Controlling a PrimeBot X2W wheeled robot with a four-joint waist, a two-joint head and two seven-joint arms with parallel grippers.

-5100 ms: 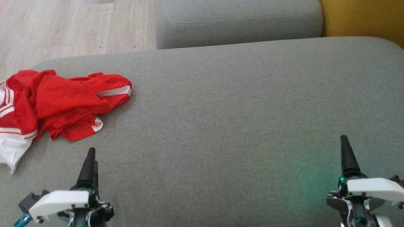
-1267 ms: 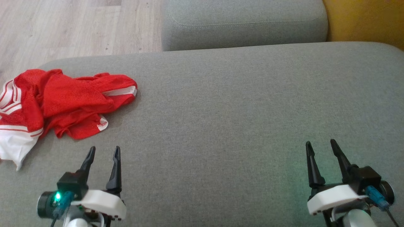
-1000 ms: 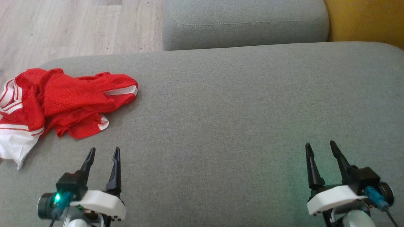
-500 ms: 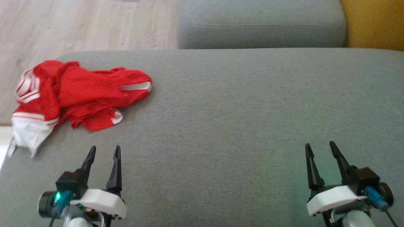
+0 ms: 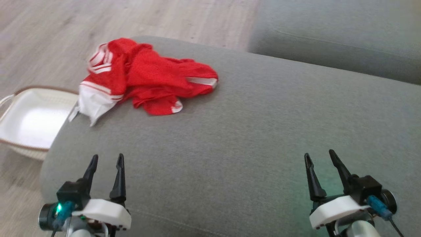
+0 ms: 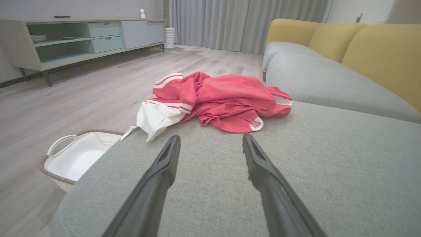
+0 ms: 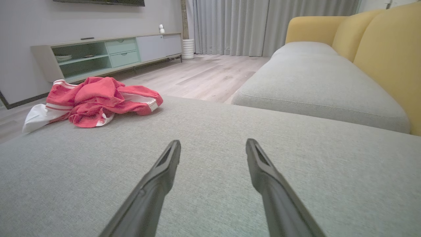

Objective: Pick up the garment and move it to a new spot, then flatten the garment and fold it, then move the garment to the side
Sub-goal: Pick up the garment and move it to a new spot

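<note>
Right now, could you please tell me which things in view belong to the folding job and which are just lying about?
Job in hand: garment, crumpled on the sofa seat; left gripper and right gripper, both open, apart from it.
Lying about: basket on the floor; sideboard; curtains; yellow backrest.

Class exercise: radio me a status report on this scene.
Left gripper open, empty. Right gripper open, empty. Garment crumpled on sofa, untouched. Basket on floor, off the path.
</note>
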